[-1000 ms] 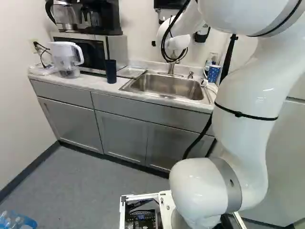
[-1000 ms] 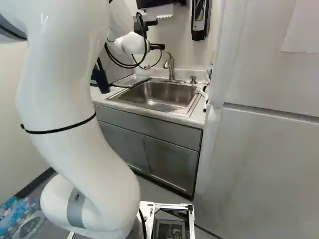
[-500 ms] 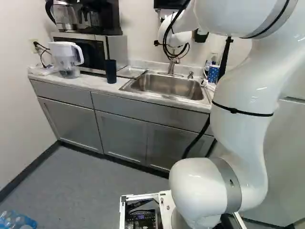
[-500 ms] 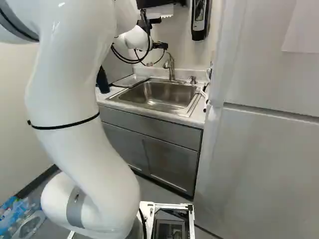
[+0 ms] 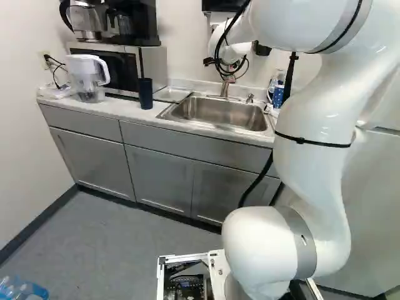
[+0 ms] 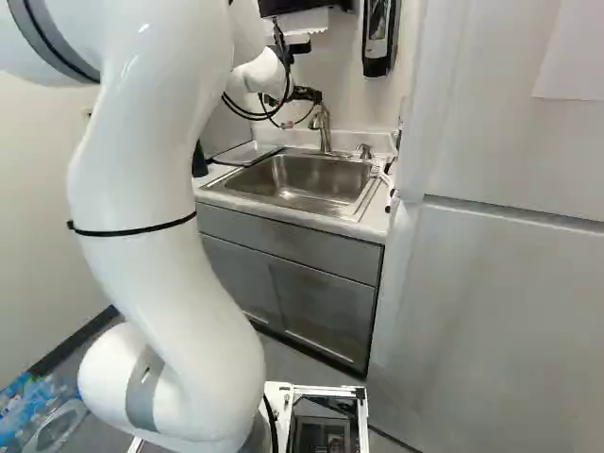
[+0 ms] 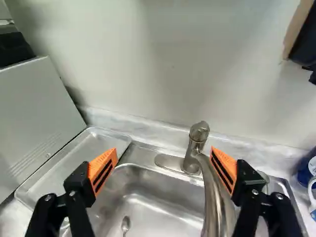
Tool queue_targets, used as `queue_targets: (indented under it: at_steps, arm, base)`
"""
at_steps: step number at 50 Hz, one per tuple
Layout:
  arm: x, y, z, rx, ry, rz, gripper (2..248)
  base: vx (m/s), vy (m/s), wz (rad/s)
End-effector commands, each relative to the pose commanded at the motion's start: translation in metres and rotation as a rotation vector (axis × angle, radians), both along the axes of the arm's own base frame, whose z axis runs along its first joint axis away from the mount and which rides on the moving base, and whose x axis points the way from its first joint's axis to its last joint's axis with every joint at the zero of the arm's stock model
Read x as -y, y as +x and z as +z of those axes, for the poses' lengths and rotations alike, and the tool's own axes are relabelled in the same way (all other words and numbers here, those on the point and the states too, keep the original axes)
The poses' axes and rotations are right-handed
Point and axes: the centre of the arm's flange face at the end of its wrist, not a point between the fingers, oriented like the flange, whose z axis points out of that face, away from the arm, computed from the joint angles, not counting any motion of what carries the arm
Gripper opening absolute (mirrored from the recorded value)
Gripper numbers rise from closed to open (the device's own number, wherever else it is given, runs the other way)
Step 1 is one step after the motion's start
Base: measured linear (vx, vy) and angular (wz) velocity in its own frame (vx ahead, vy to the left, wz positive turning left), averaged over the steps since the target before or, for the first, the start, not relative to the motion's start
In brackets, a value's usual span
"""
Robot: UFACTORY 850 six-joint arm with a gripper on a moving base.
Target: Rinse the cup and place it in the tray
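Right base view: arm (image 6: 142,189) had swung nearer the faucet (image 6: 321,127), probably to start the water. Gripper (image 7: 164,149) stood wide open, holding nothing. Dark cup (image 5: 145,93) (likely ours) stood on the counter (image 5: 119,111) near the tray (image 5: 172,94).

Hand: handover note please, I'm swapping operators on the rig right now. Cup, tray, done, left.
Hand: open, nothing gripped, over the sink by the faucet.
Cup: dark tumbler upright on the counter in front of the microwave; blue mug on the sink's other side. Confirm which is meant.
Tray: between microwave and sink.
Done: neither cup is in the tray; can't tell if either is rinsed.
Left: likely grasp, rinse, place.
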Motion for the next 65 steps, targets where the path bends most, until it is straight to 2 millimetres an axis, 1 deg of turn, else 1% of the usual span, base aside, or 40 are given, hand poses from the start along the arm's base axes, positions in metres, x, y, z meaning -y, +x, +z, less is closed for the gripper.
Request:
queue_targets:
  at_steps: [17,47,56,65]
  arm:
    - [0.000,0.020,-0.007,-0.042,0.003,0.002,247]
    - [0.001,0.074,-0.014,-0.012,0.001,0.006,247]
    - [0.001,0.081,-0.013,0.015,-0.001,0.006,247]
    - [0.001,0.084,-0.010,0.054,-0.003,0.006,247]
  base:
    - [0.000,0.000,0.000]
    - [0.000,0.000,0.000]
    - [0.000,0.000,0.000]
    - [0.000,0.000,0.000]
